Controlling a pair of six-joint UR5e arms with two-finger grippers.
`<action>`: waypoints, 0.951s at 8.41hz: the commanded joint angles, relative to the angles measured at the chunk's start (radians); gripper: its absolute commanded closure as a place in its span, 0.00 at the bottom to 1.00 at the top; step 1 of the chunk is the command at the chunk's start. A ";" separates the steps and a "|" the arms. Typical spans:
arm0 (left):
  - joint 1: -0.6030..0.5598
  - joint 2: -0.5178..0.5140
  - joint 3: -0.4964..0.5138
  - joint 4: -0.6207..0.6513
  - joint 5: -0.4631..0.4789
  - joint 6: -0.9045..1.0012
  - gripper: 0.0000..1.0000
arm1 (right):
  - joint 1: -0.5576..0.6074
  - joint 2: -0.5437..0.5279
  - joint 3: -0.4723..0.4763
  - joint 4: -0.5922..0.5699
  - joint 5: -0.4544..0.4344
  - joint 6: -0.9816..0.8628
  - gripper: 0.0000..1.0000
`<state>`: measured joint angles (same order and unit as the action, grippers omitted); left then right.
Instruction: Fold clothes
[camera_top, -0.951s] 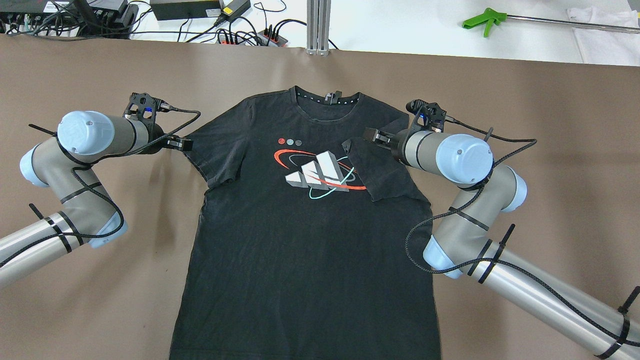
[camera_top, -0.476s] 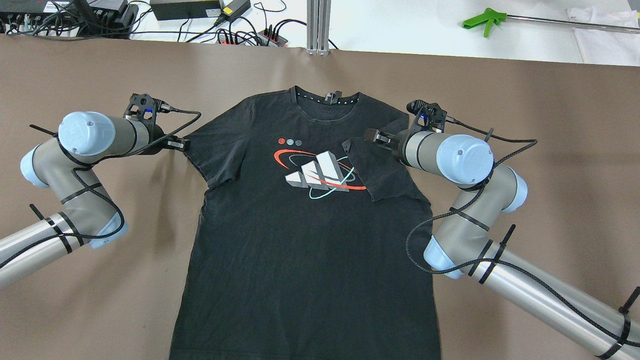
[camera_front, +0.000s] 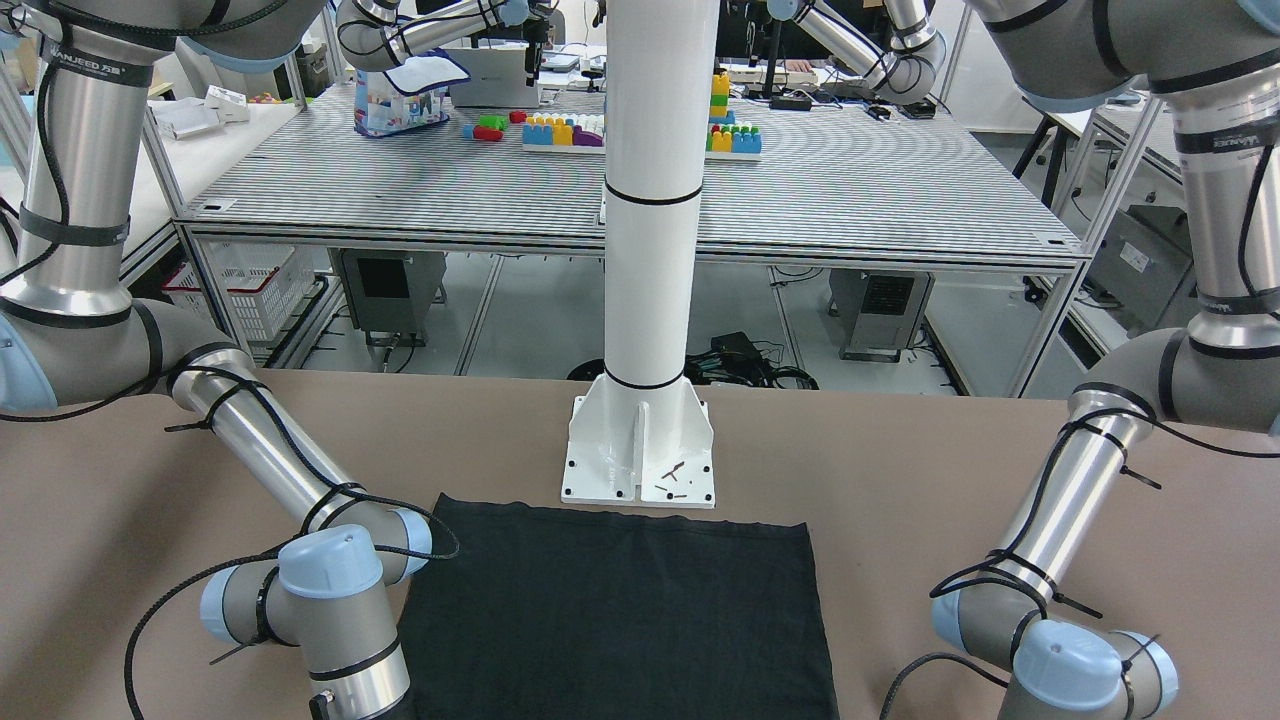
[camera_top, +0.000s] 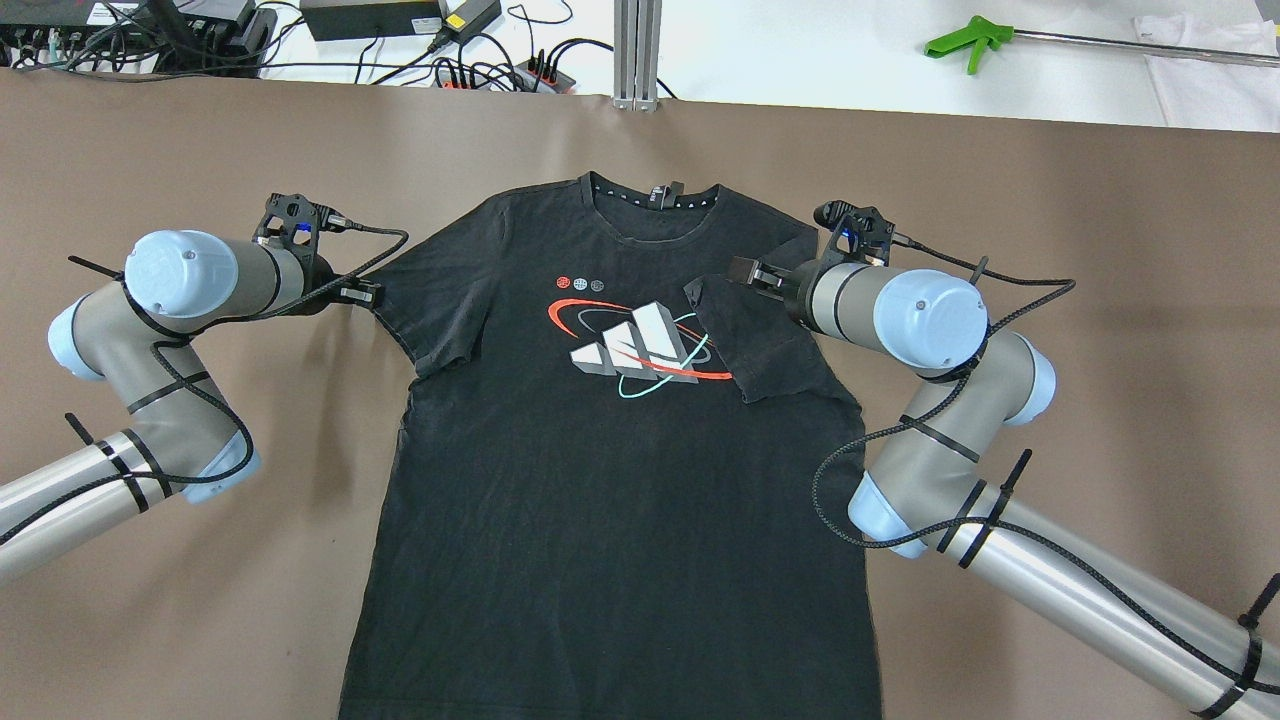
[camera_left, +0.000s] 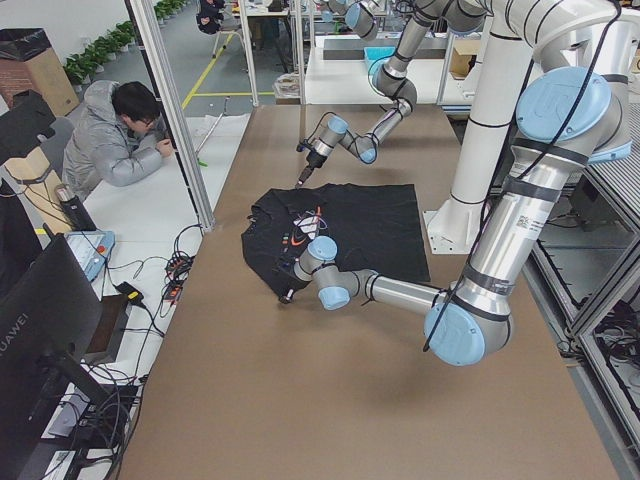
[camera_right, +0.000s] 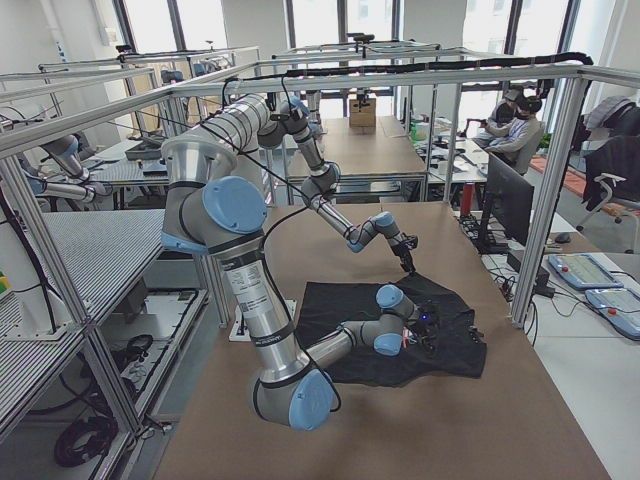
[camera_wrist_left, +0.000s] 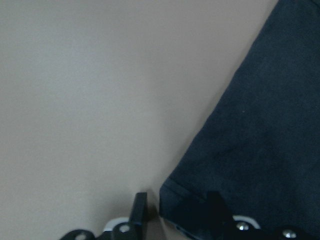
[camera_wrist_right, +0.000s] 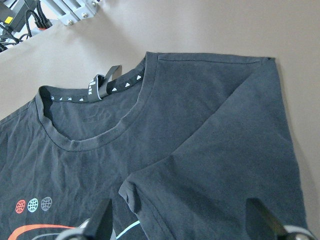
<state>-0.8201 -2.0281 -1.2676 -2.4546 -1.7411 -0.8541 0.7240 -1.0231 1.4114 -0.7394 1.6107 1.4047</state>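
Note:
The clothes are one black T-shirt (camera_top: 600, 480) with a red, white and teal print, lying flat and face up on the brown table. The sleeve on the right side (camera_top: 760, 330) is folded in over the chest. My right gripper (camera_top: 740, 270) hovers just over that fold, open, with nothing between its fingers (camera_wrist_right: 102, 220). The other sleeve (camera_top: 430, 300) lies spread out. My left gripper (camera_top: 372, 293) is at its outer hem, and in the left wrist view its fingers (camera_wrist_left: 140, 210) stand apart on either side of the sleeve's corner (camera_wrist_left: 172, 197).
A white pillar's base plate (camera_front: 640, 450) stands at the shirt's bottom hem on the robot's side. Cables and power strips (camera_top: 480, 70), a green-handled tool (camera_top: 965, 42) and a white cloth (camera_top: 1210, 60) lie beyond the table's far edge. A person (camera_left: 110, 140) sits there.
My left arm has shifted a little right and down, with its gripper staying at the sleeve's hem. The right arm and the shirt have not moved.

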 joint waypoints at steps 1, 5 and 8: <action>0.001 -0.003 0.001 0.002 0.003 -0.002 0.79 | 0.000 0.000 0.000 0.000 0.000 -0.001 0.06; 0.001 -0.027 -0.004 0.044 0.000 -0.011 1.00 | 0.000 0.000 0.000 0.000 -0.002 -0.007 0.06; -0.001 -0.055 -0.042 0.103 -0.009 -0.011 1.00 | 0.000 -0.002 0.000 0.000 -0.002 -0.004 0.06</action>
<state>-0.8199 -2.0710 -1.2881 -2.3752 -1.7458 -0.8649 0.7241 -1.0230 1.4113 -0.7395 1.6092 1.3980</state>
